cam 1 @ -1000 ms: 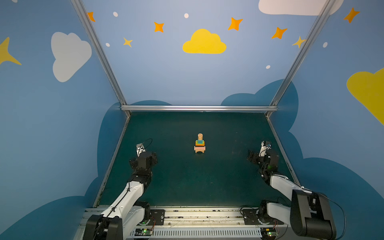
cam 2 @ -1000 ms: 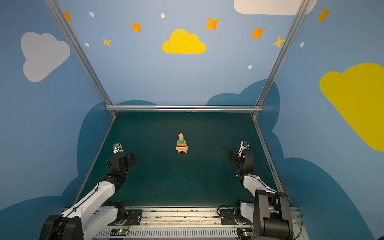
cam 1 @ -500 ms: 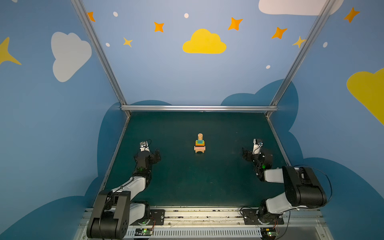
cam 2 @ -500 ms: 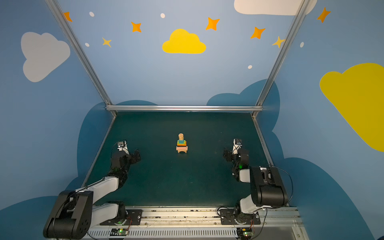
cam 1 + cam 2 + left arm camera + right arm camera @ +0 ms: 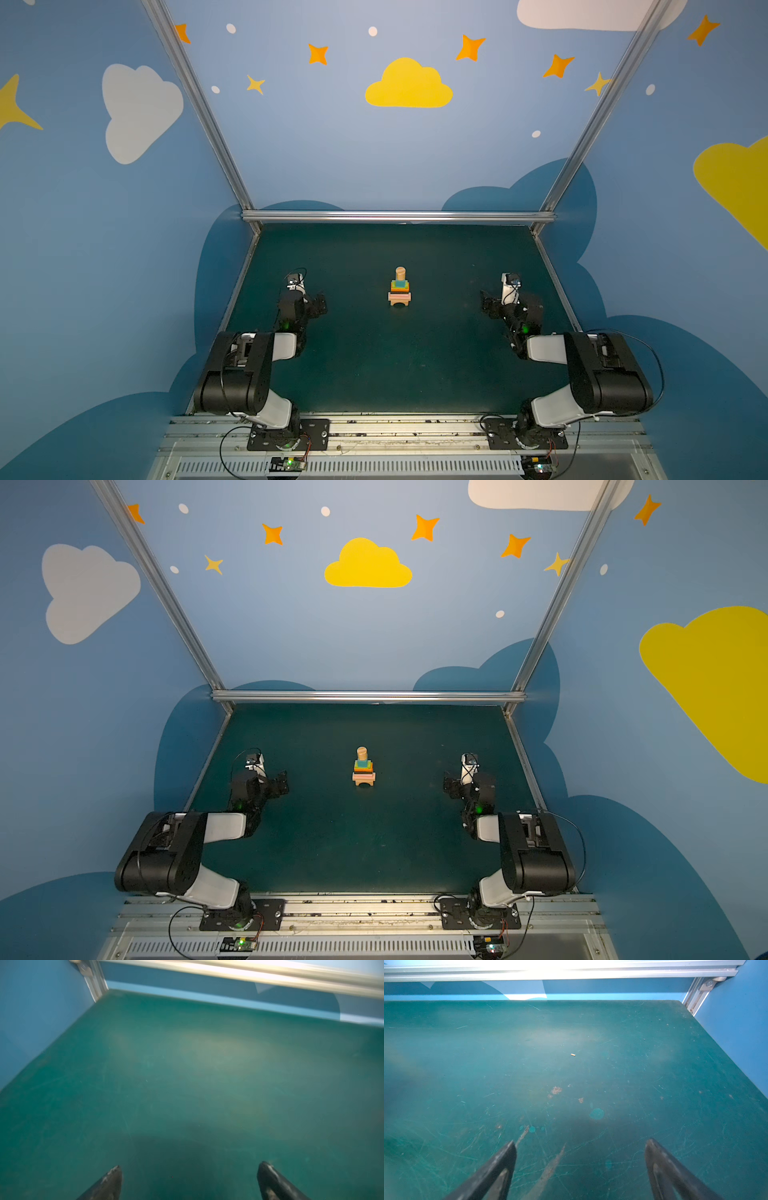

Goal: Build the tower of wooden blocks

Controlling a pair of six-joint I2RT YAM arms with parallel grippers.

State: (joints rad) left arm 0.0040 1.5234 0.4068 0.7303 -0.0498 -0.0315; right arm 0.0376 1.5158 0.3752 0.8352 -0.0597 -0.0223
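Observation:
The wood block tower stands upright in the middle of the green table in both top views: tan arch at the bottom, pink, orange and green bricks, a teal cube, and a tan cylinder on top. My left gripper hangs low at the tower's left, well apart from it, open and empty. At the right, just as far off, my right gripper is open and empty too. Each wrist view shows only bare mat between the left gripper and right gripper fingertips; the tower is out of both.
Blue walls and metal frame rails close the table at the back and sides. Both arms sit folded near the front rail. A tiny tan crumb lies on the scratched mat.
Both arms have moved their grippers a little forward, away from their bases. The grippers drew slightly inward and stayed open. The tower has not moved.

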